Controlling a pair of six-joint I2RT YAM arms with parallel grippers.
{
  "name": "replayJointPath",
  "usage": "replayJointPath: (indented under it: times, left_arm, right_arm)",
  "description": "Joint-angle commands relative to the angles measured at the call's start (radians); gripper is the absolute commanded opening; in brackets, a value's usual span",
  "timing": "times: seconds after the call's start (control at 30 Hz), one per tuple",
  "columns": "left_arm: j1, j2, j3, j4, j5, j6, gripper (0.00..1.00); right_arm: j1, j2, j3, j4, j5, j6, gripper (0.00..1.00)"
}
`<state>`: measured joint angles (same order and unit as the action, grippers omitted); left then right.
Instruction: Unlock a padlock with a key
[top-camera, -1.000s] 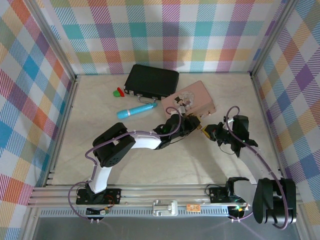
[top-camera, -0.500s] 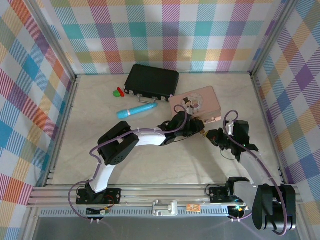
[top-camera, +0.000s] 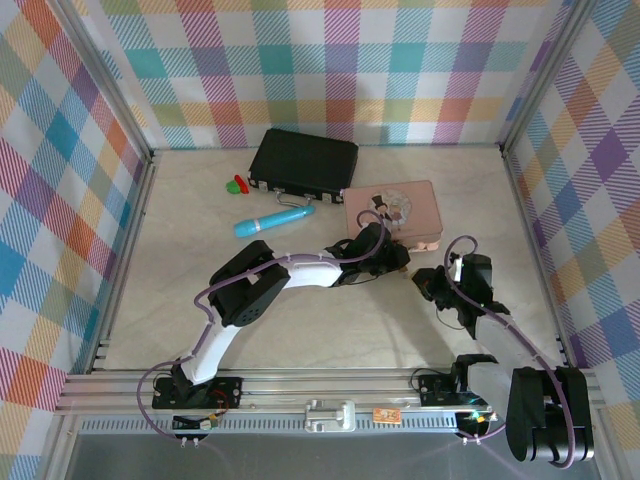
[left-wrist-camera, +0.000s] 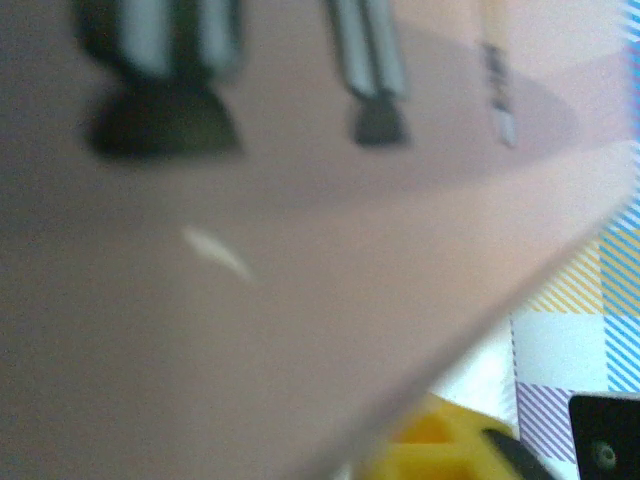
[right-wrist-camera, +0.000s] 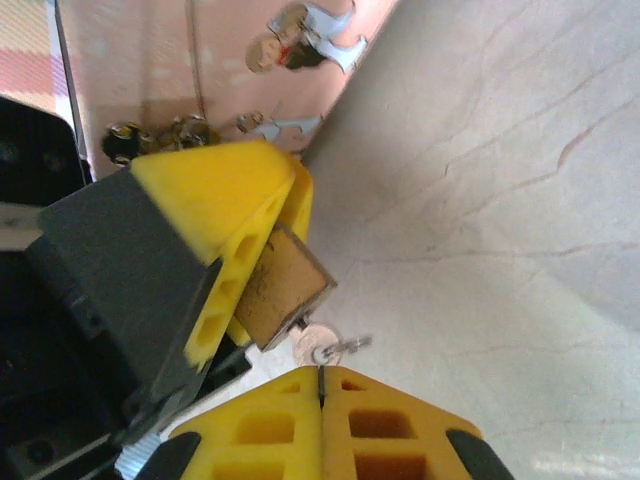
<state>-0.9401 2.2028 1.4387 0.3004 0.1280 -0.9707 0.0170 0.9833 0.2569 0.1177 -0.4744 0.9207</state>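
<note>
The right gripper (right-wrist-camera: 320, 375) has its two yellow fingers pressed tight together. They hold nothing, and the little round head of the key pokes out just past them. The key touches the bottom of the padlock (right-wrist-camera: 283, 288). I think it sits there because that is where the keyhole is, but I cannot see whether it has gone in.

The left gripper (right-wrist-camera: 262, 235) squeezes the gold padlock between its own yellow fingers. It holds the lock up off the table (right-wrist-camera: 480, 200) with the bottom turned toward the key. That keeps the lock from slipping away when the key pushes and turns. The silver loop is hidden behind the fingers.

From above, the left gripper (top-camera: 395, 258) and the right gripper (top-camera: 428, 282) meet a bit right of the table's middle, just beside the near edge of the pink tin (top-camera: 425, 200). Near the far edge lie a black case (top-camera: 303, 162), a blue tube (top-camera: 270, 220) and small red and green pieces (top-camera: 237, 185), well apart from the work.

The next move is probably to set the padlock down and let go.
</note>
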Motion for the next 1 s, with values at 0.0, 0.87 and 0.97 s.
replayJointPath:
  times: [0.0,0.87,0.97]
  left_arm:
    - [0.013,0.003,0.002,0.053,-0.033,-0.038,0.33]
    - [0.017,-0.214,-0.358,0.266,-0.004,0.125,0.52]
    - [-0.004,-0.203,-0.384,0.292,-0.076,0.124,0.52]
  right_arm:
    - [0.004,0.006,0.001,0.07,0.049,0.044,0.0]
    - [0.035,0.383,0.393,-0.183,0.048,-0.501,0.54]
    - [0.061,0.468,0.439,-0.141,0.032,-0.513,0.55]
